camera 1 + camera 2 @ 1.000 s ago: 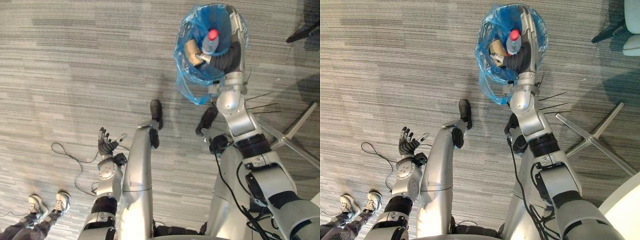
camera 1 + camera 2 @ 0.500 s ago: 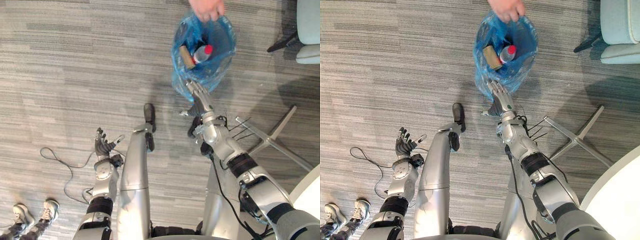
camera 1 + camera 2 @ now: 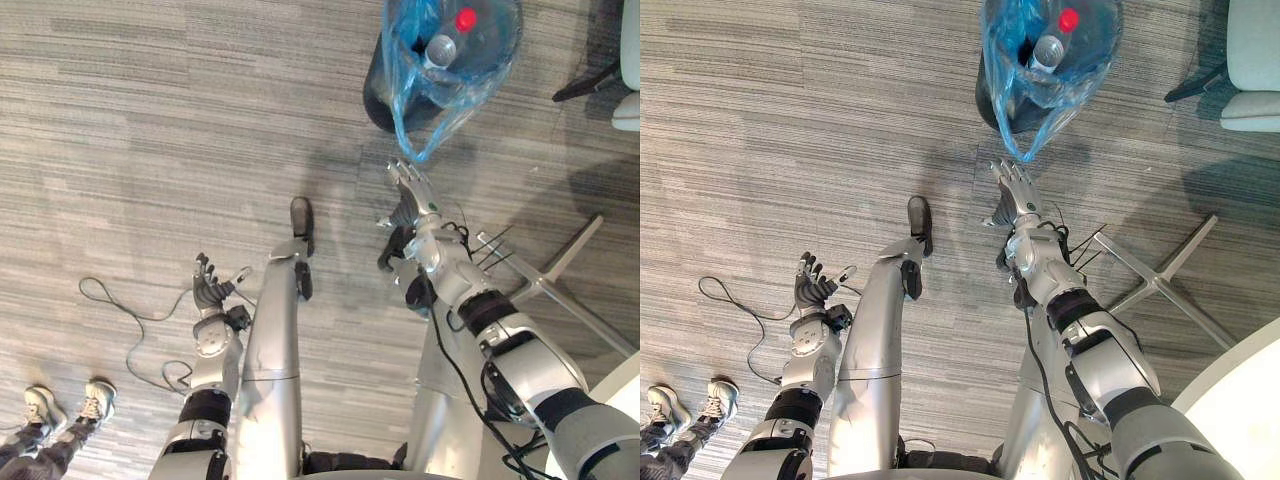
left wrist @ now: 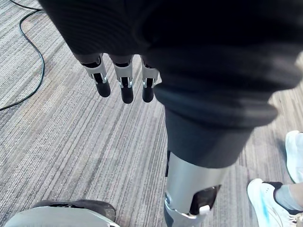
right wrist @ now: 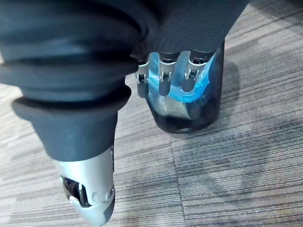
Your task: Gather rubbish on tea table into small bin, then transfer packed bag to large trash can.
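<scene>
One blue bag [image 3: 450, 60] with a bottle [image 3: 440, 45] inside, in the dark bin [image 3: 376, 95], just past the right hand [image 3: 415, 205]. Fingers [image 3: 404, 176] straight and apart, holding nothing. Left hand [image 3: 208, 292] by the left knee, fingers loose, empty too.

The blue bag [image 3: 450, 60] runs off the top edge, its mouth partly cut away. Inside it, the lower end of the bottle [image 3: 438, 48] shows. The bag covers most of the dark bin [image 3: 378, 95]; it rests in the bin. In the right wrist view the right hand [image 5: 164, 78] hides the bin's rim. At the floor's lower-left corner a person's shoes [image 3: 98, 398] show, with the legs cut off.
</scene>
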`<state>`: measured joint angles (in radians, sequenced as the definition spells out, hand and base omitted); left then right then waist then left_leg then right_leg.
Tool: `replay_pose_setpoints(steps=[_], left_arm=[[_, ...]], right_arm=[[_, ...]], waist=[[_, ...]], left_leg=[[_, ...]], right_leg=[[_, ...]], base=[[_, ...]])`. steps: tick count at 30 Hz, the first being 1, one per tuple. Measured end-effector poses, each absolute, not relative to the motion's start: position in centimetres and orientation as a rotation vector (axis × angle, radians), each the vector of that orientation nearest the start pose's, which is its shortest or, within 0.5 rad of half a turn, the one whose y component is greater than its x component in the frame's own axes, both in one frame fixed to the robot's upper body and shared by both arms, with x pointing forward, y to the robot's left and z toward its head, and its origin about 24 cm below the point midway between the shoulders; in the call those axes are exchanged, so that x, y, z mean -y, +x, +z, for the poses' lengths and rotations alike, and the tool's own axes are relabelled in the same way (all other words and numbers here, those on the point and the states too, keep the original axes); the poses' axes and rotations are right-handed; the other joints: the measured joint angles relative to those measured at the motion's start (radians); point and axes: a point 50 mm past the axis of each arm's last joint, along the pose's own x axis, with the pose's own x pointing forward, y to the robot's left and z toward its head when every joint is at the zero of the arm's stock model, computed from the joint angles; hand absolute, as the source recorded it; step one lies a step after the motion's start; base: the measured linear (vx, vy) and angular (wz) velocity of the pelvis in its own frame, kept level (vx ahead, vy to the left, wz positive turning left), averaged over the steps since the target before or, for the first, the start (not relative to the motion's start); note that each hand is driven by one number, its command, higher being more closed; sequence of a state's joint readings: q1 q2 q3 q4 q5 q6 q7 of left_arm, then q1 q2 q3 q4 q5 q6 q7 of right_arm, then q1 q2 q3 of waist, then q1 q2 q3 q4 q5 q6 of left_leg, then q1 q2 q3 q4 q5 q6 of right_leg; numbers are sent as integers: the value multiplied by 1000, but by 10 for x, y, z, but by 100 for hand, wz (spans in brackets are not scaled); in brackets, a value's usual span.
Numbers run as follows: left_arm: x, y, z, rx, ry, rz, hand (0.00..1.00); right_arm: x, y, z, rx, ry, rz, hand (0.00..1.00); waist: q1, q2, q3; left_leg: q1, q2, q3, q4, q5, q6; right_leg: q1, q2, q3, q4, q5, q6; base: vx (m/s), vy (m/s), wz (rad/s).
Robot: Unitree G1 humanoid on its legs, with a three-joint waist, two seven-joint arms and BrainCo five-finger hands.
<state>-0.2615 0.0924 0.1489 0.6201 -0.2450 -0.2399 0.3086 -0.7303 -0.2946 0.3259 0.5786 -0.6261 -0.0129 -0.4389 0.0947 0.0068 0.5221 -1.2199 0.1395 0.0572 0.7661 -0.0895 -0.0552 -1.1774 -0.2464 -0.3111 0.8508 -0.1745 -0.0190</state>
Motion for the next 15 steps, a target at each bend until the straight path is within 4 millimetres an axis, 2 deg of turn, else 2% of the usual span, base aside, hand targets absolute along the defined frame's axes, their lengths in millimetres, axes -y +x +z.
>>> replay_pose_setpoints(steps=[2,7,12,15], left_arm=[[-208,284,-8,-132,-169,474,0],[-200,284,-6,-124,-194,464,0],[-200,284,-9,-142,-190,463,0],[-198,282,-16,-180,-182,455,0]], right_arm=[[134,363,149,489,-935,-248,0],[149,355,163,537,-812,-428,0],[151,349,158,527,-766,-462,0],[148,345,141,473,-758,-434,0]], waist=[[-3,0,0],[-11,-3,-2],[-26,-3,-2],[-25,-3,-2]], left_leg=[[32,0,5,-11,-1,1],[65,18,42,-33,2,2],[95,25,46,-33,12,8],[159,33,52,-47,11,9]], right_leg=[[30,0,1,-10,0,1],[51,0,9,-21,1,0],[78,4,9,-21,4,-5],[145,15,7,-48,10,-14]], base=[[0,0,0],[-30,-35,0],[3,-22,-3],[12,-19,-8]])
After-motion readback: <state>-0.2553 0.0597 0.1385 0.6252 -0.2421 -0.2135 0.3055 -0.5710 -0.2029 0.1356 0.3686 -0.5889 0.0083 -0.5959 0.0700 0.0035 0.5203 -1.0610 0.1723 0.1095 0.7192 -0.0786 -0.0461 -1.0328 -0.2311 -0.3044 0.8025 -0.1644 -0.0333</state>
